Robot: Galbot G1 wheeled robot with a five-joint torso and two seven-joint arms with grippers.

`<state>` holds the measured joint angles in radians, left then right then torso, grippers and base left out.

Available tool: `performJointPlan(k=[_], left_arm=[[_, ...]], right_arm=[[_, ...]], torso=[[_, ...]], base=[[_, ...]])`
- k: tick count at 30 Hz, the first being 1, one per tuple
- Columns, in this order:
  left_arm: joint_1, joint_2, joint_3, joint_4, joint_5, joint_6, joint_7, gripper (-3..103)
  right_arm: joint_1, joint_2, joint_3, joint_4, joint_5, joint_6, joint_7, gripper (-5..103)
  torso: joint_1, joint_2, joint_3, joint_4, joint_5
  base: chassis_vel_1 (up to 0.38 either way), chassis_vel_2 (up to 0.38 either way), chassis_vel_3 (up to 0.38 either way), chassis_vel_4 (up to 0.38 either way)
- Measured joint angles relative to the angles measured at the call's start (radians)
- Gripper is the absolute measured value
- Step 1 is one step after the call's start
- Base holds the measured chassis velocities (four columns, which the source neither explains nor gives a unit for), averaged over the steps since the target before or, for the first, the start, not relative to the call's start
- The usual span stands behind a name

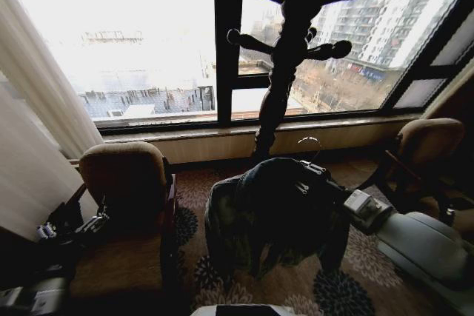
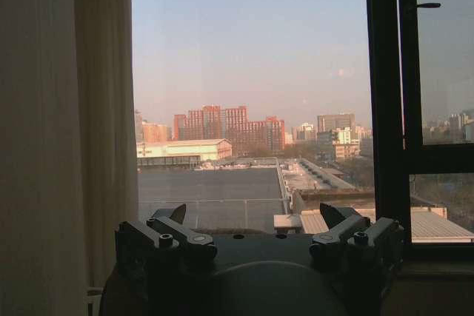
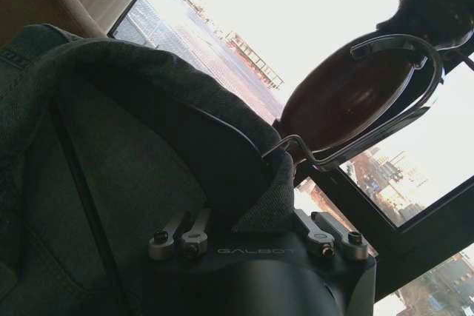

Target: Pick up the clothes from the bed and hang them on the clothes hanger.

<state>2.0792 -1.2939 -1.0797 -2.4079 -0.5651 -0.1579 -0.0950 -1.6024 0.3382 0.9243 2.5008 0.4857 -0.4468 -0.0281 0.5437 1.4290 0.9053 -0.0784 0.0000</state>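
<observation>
Holding: the right gripper (image 1: 332,192) grips the jacket (image 1: 270,212) at its collar; in the right wrist view the fingers (image 3: 181,233) are buried in the denim, clamped on jacket and hanger together.
Jacket: draped on the hanger (image 3: 89,205), hanging in the air above the patterned carpet (image 1: 296,286), between the two armchairs; its folds sag below the gripper.
Hanger: a thin black bar runs under the cloth in the right wrist view; the silver hook (image 3: 370,101) rises from the collar, curving close in front of the dark wooden post (image 3: 348,94) of the coat stand. Whether hook and post touch, I cannot tell.
Hook, head view: a faint wire loop (image 1: 309,143) just above the jacket, near the foot of the stand's post.
Left gripper: (image 1: 70,229) low at the left, beside the left armchair (image 1: 126,175); in the left wrist view the fingers (image 2: 178,216) stand apart, nothing between them, facing the window.
Right armchair: (image 1: 426,142) near the right end of the sill.
Coat stand: (image 1: 292,42) a dark post with knobbed pegs, upright before the window (image 1: 148,35).
Curtain: (image 1: 37,94) pale, at the window's left edge.
</observation>
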Motion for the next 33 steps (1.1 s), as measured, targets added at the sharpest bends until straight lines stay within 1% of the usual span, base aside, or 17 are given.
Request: performJointPlan(k=[1, 2, 4, 6, 7, 8, 10, 12, 13, 15, 18, 26, 29, 33], left_arm=[[0.000, 0.000, 0.000, 0.000, 0.000, 0.000, 0.000, 100], [0.000, 0.000, 0.000, 0.000, 0.000, 0.000, 0.000, 100], [0.000, 0.000, 0.000, 0.000, 0.000, 0.000, 0.000, 100], [0.000, 0.000, 0.000, 0.000, 0.000, 0.000, 0.000, 100], [0.000, 0.000, 0.000, 0.000, 0.000, 0.000, 0.000, 100], [0.000, 0.000, 0.000, 0.000, 0.000, 0.000, 0.000, 100], [0.000, 0.000, 0.000, 0.000, 0.000, 0.000, 0.000, 100], [0.000, 0.000, 0.000, 0.000, 0.000, 0.000, 0.000, 100], [0.000, 0.000, 0.000, 0.000, 0.000, 0.000, 0.000, 100], [0.000, 0.000, 0.000, 0.000, 0.000, 0.000, 0.000, 100], [0.000, 0.000, 0.000, 0.000, 0.000, 0.000, 0.000, 100], [0.000, 0.000, 0.000, 0.000, 0.000, 0.000, 0.000, 100], [0.000, 0.000, 0.000, 0.000, 0.000, 0.000, 0.000, 100], [0.000, 0.000, 0.000, 0.000, 0.000, 0.000, 0.000, 100]], right_arm=[[0.038, -0.024, 0.001, 0.000, 0.026, -0.005, 0.002, 33], [0.038, -0.024, 0.001, 0.000, 0.026, -0.005, 0.002, 33], [0.099, -0.055, -0.014, 0.000, 0.059, -0.012, 0.008, 33], [0.217, -0.109, -0.101, 0.001, 0.118, -0.025, 0.025, 33], [0.217, -0.109, -0.101, 0.001, 0.118, -0.025, 0.025, 33], [0.302, -0.154, -0.143, 0.001, 0.159, -0.025, 0.030, 33], [0.350, -0.179, -0.144, 0.001, 0.164, -0.008, 0.033, 33], [0.359, -0.185, -0.142, 0.002, 0.164, -0.002, 0.033, 33], [0.362, -0.188, -0.142, 0.001, 0.155, 0.000, 0.028, 32], [0.365, -0.190, -0.140, 0.001, 0.124, 0.016, 0.020, 32], [0.365, -0.190, -0.140, 0.001, 0.104, 0.025, 0.014, 32], [0.379, -0.201, -0.079, 0.001, 0.050, 0.081, -0.010, 32], [0.381, -0.202, -0.067, 0.001, 0.047, 0.090, -0.011, 32], [0.380, -0.196, -0.022, 0.001, 0.052, 0.104, -0.011, 32]], torso=[[0.000, 0.000, 0.000, 0.0000, 0.0000], [0.000, 0.000, 0.000, 0.0000, 0.0000], [0.000, 0.000, 0.000, -0.0002, 0.0001], [0.000, 0.000, 0.000, -0.0003, 0.0000], [0.000, 0.000, 0.000, -0.0003, 0.0000], [0.000, 0.000, 0.000, 0.0005, 0.0000], [0.000, 0.000, 0.000, 0.0003, -0.0008], [0.000, 0.000, 0.000, 0.0000, -0.0008], [0.000, 0.000, 0.000, -0.0003, 0.0002], [0.000, 0.000, 0.000, -0.0003, 0.0000], [0.000, 0.000, 0.000, -0.0001, 0.0002], [0.000, 0.000, 0.000, 0.0000, -0.0001], [0.000, 0.000, 0.000, -0.0001, -0.0001], [0.000, 0.000, 0.000, -0.0001, -0.0001]], base=[[0.000, 0.000, 0.000, 0.000], [0.000, 0.000, 0.000, 0.000], [0.000, 0.000, 0.000, 0.000], [0.000, 0.000, 0.000, 0.000], [0.000, 0.000, 0.000, 0.000], [0.000, 0.000, 0.000, 0.000], [0.000, 0.000, 0.000, 0.000], [0.000, 0.000, 0.000, 0.000], [0.000, 0.000, 0.000, 0.000], [0.000, 0.000, 0.000, 0.000], [0.000, 0.000, 0.000, 0.000], [0.000, 0.000, 0.000, 0.000], [0.000, 0.000, 0.000, 0.000], [0.000, 0.000, 0.000, 0.000]])
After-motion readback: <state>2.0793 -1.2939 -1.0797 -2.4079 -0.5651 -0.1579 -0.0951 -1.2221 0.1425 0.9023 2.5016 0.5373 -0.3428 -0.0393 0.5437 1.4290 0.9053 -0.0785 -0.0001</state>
